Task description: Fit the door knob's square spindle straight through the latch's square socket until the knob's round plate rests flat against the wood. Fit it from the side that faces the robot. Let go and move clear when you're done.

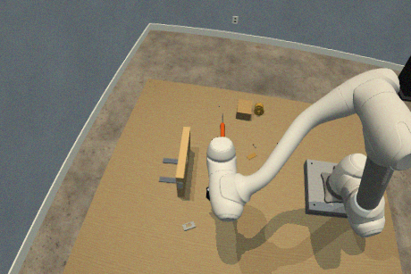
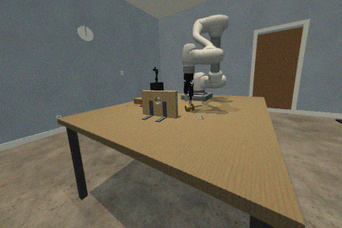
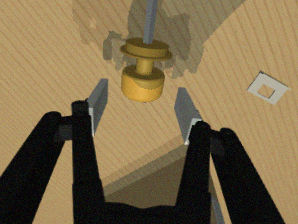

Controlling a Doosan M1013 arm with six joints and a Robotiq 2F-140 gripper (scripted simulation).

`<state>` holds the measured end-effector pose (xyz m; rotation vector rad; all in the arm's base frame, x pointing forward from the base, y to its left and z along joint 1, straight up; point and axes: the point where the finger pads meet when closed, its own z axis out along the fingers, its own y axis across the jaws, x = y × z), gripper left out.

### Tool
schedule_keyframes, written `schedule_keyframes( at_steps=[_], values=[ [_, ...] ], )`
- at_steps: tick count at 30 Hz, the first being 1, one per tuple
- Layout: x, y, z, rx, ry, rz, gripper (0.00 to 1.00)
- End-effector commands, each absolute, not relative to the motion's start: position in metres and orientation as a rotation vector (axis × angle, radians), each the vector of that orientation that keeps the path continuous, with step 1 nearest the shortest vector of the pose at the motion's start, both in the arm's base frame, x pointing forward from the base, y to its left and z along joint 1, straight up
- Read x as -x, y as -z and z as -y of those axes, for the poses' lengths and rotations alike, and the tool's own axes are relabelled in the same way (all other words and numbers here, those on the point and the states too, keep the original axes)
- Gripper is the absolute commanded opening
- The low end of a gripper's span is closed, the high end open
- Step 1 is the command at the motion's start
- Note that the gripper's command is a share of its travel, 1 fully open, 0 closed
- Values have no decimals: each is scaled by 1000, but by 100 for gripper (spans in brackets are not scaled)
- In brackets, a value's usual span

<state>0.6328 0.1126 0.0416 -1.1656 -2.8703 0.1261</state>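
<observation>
The brass door knob (image 3: 143,75) lies on the table, its round plate (image 3: 146,50) and grey spindle (image 3: 150,20) pointing away from the wrist camera. My gripper (image 3: 142,94) is open and empty, hanging just above the knob with a finger on either side of it and touching nothing. In the side view the gripper (image 2: 189,95) stands over the knob (image 2: 189,108). The upright wood panel (image 1: 183,159) with the latch socket (image 2: 157,99) stands left of the gripper. In the overhead view the arm's wrist (image 1: 222,175) hides the knob.
An orange screwdriver (image 1: 222,129), a wooden block (image 1: 244,109) and a second brass knob (image 1: 259,109) lie behind the arm. A small square-holed plate (image 3: 268,88) lies near the gripper. The robot base (image 1: 323,188) stands at the right.
</observation>
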Motion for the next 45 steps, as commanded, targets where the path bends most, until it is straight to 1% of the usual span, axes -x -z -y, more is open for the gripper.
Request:
schedule_keyframes(
  at_steps=[1, 10, 18, 28, 38, 45],
  values=[
    [-633, -41, -113, 1166, -126, 2870, 57],
    [-632, -35, -112, 1166, -126, 2870, 57],
    [-631, -19, -111, 1166, -126, 2870, 57],
    [-631, -15, -111, 1166, -126, 2870, 57],
    [-630, 4, -110, 1166, -126, 2870, 57],
    [-630, 6, -110, 1166, -126, 2870, 57]
  ],
)
